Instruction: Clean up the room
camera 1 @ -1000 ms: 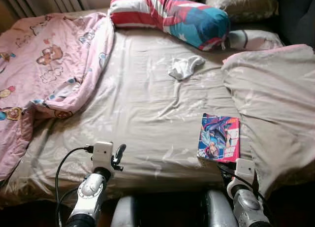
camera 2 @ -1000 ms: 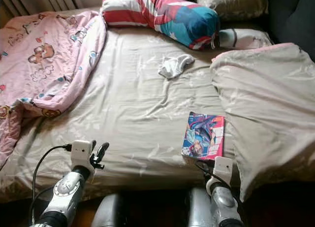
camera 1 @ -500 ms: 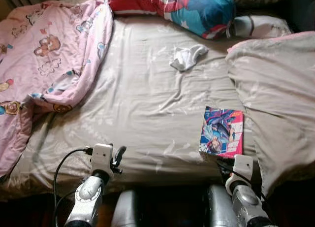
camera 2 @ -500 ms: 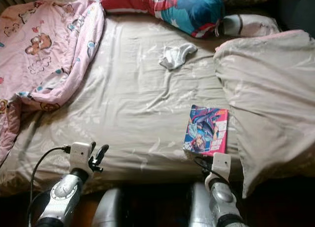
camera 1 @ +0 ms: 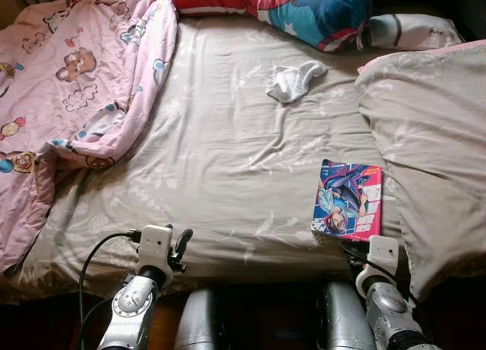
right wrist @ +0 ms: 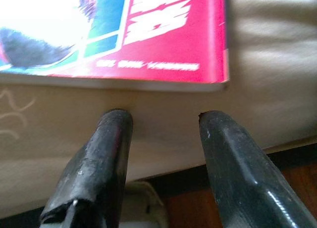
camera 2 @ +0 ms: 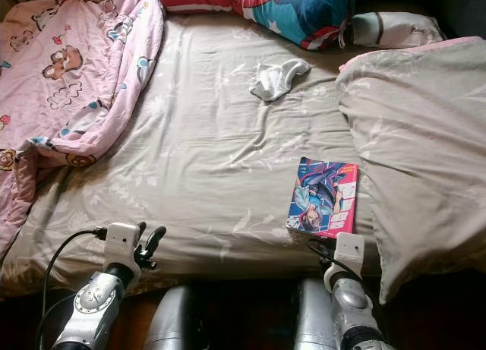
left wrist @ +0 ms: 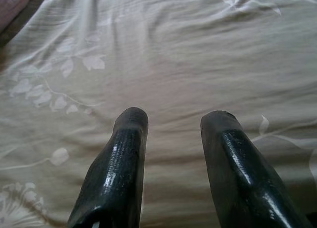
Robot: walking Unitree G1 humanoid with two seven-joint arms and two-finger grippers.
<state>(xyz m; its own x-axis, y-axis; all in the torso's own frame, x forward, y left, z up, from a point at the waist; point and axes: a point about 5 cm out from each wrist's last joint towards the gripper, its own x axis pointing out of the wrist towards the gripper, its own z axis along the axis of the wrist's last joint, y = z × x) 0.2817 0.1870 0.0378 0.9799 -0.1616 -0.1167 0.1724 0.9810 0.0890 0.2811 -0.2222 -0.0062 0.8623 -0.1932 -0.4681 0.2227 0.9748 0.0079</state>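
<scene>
A colourful comic book (camera 1: 348, 200) lies flat on the beige bed sheet (camera 1: 228, 152), near the bed's front edge on the right. My right gripper (right wrist: 166, 116) is open just short of the book's (right wrist: 148, 35) near edge, fingers (right wrist: 111, 134) low over the sheet and holding nothing. My left gripper (left wrist: 173, 120) is open and empty above bare sheet at the bed's front left, its fingers (camera 1: 182, 240) pointing up the bed. A crumpled white sock (camera 1: 295, 80) lies further up the bed, below the pillows.
A pink cartoon-print blanket (camera 1: 68, 84) is heaped along the left side. A grey duvet (camera 1: 433, 137) is bunched on the right, next to the book. A red, white and blue bolster pillow (camera 1: 304, 4) and a pale pillow (camera 1: 414, 31) lie at the head.
The camera has moved in and tipped down, so the bed slid up the picture. My right gripper now sits closer to the book's near edge. Nothing on the bed has moved.
</scene>
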